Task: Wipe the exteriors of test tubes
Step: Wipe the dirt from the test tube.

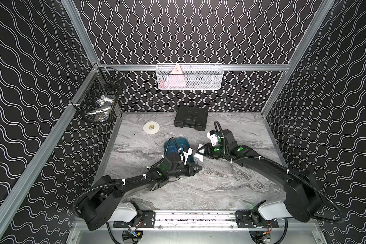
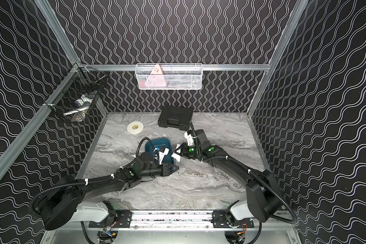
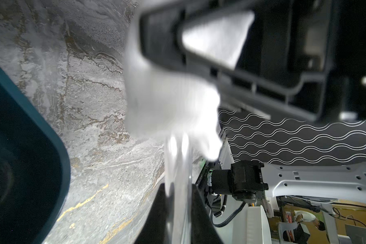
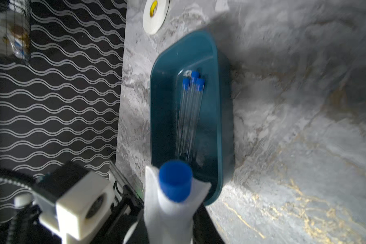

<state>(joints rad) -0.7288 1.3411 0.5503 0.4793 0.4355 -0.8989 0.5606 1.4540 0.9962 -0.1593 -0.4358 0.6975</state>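
Top views both had my hands meeting just beside the deep teal plastic tray (image 1: 181,142) on the grey marbled table (image 1: 220,186), with my left hand (image 1: 199,167) near the crumpled white tissue (image 1: 198,157) at my right hand (image 1: 199,150). The tube between them was too faint to make out there, and my left wrist covered much of the tray.

Left wrist view showed my left hand pinching a thin clear test tube (image 3: 179,166), its far end buried in the tissue; blur hid how deep. I judged that a tug along the tube could slide the smooth plastic out of my pinch.

Right wrist view showed my right hand partly open around the tissue wrapped round the tube, whose blue cap (image 4: 175,181) poked out. Its fingers were mostly off-frame, so I could not tell how firm that hold was; too slack, and the tissue would drop. In the tray lay three more capped test tubes (image 4: 189,114), close together.
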